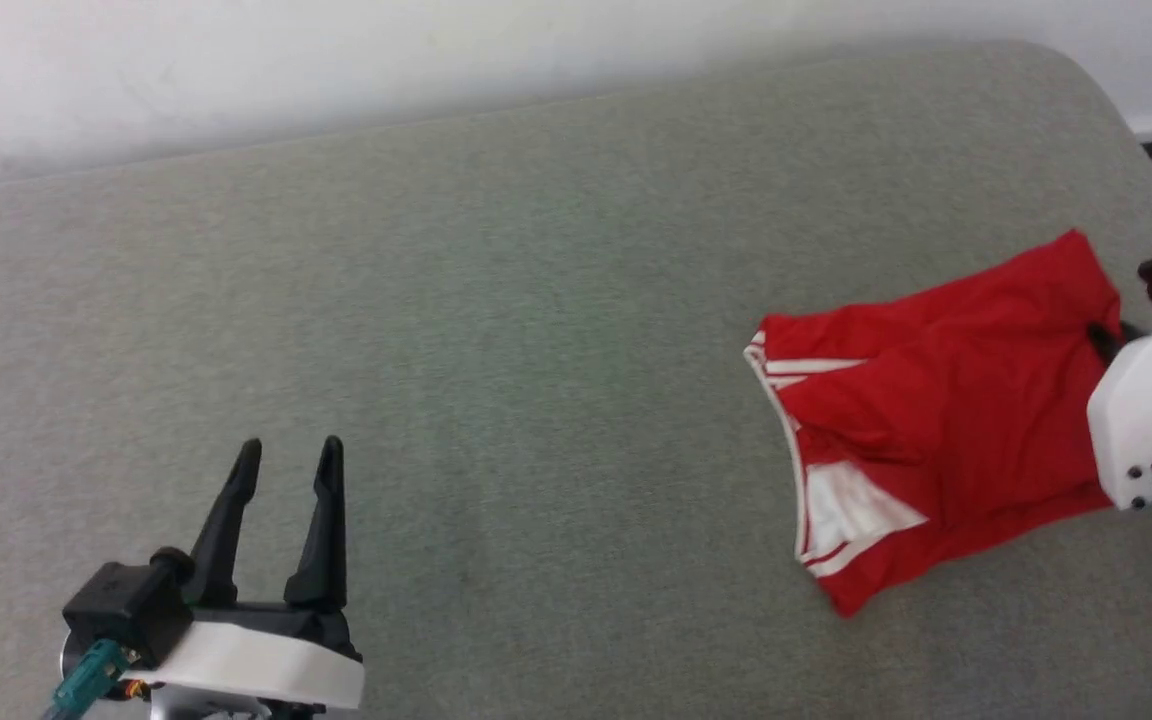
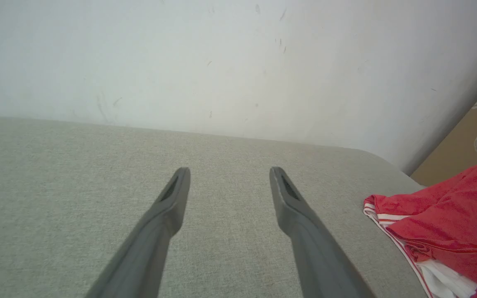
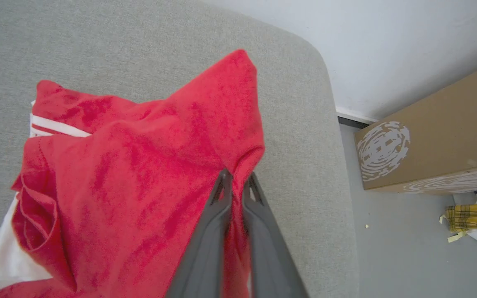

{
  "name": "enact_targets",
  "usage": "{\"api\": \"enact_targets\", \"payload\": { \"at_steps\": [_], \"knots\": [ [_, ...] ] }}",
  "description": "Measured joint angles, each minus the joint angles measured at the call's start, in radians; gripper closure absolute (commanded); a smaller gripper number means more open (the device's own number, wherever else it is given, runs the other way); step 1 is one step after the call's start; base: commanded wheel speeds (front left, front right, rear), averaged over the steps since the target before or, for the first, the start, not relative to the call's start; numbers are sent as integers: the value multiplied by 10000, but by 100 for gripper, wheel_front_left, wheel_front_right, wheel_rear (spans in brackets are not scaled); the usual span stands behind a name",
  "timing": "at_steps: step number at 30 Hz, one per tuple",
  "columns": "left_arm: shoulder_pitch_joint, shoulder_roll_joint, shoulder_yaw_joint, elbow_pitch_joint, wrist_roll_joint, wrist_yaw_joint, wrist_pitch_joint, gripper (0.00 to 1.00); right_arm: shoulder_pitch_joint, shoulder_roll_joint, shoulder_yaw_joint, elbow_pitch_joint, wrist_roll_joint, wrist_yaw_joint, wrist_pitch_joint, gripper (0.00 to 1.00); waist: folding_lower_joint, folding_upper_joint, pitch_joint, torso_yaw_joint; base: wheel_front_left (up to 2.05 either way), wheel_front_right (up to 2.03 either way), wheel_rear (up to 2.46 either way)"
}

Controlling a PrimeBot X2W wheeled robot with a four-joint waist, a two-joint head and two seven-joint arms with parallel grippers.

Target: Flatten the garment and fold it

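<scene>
The garment [image 1: 946, 420] is a red shirt with white sleeves and striped trim, lying bunched and partly folded over itself on the right side of the grey padded table [image 1: 496, 330]. My right gripper [image 3: 237, 179] is shut on a pinch of the garment's [image 3: 147, 165] red edge, lifting it into a small peak; in the head view its white wrist [image 1: 1141, 400] sits at the garment's right edge. My left gripper [image 1: 291, 455] hovers open over bare table far to the left, nothing between its fingers. In the left wrist view the garment [image 2: 449, 223] lies at the right.
The table's rounded far-right corner [image 3: 317, 66] is close to the garment. Beyond it, on the floor, stands a cardboard box [image 3: 433, 136] with a yellow plaid cloth [image 3: 474, 217] beside it. A white wall [image 2: 222, 62] runs behind the table.
</scene>
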Motion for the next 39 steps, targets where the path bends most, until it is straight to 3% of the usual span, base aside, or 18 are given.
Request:
{"api": "enact_targets", "payload": {
  "at_steps": [9,18,29,30,31,32,33,34,36,39],
  "knots": [
    [-514,410,562,-849,136,-65,-121,0,-1370,-802,504,278,-487,2,-579,100,1,0,983,-726,0,0,0],
    [-911,930,965,-1200,688,23,-199,0,-2188,-1737,274,1022,-1603,2,-1618,100,3,0,2333,-1077,0,0,0],
    [-1498,1127,1154,-1521,1055,127,-255,0,-2407,-1898,-686,1772,-2796,2,-2305,100,2,0,3714,-1004,0,0,0],
    [-1499,1147,1152,-1517,1057,127,-253,0,-2407,-1860,-794,1816,-2894,2,-2314,92,2,0,3806,-983,0,0,0],
    [-1502,1160,1152,-1517,1060,127,-253,0,-2407,-1799,-897,1860,-2980,2,-2316,73,1,0,3892,-961,0,0,0],
    [-1511,1172,1151,-1517,1070,127,-253,0,-2407,-1716,-1026,1914,-3041,2,-2318,60,1,0,3975,-938,0,0,0],
    [-1537,1172,1149,-1515,1087,127,-255,0,-2406,-1647,-1122,1962,-3108,2,-2311,60,1,0,4046,-916,0,0,0],
    [-1564,1174,1147,-1511,1101,125,-255,0,-2406,-1588,-1189,1994,-3173,2,-2311,51,2,0,4108,-892,0,0,0],
    [-1662,1174,1143,-1488,1103,125,-255,0,-2406,-1503,-1315,2088,-3294,2,-2353,0,2,0,4194,-838,0,0,0],
    [-1696,1168,1147,-1427,1099,123,-257,0,-2406,-1440,-1455,2282,-3392,2,-2508,0,2,0,4214,-761,0,0,0]
  ]
}}
